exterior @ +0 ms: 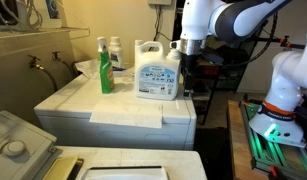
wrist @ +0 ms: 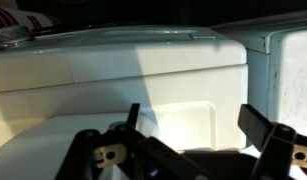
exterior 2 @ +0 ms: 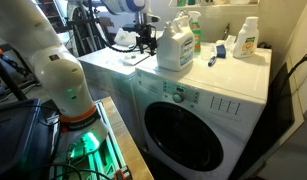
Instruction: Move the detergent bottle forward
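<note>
Standing upright on top of the white washing machine [exterior: 83, 100], the detergent bottle [exterior: 158, 75] has its blue-and-white label facing the near edge and its white cap on. In an exterior view the gripper [exterior: 186, 62] hangs just beside the jug's right side, at about the height of its lower half; whether it touches the plastic I cannot tell from here. In the wrist view the fingers [wrist: 131, 120] are spread wide apart with nothing held between them, only pale white appliance surface showing beyond. To the left of the jug stands a slim green spray bottle [exterior: 105, 68], and a small white bottle [exterior: 115, 50] stands just behind that one, farther back toward the wall. The white arm [exterior: 238, 18] reaches in from the upper right, and its base [exterior: 283, 95] sits on the right, well apart from the machine.
</note>
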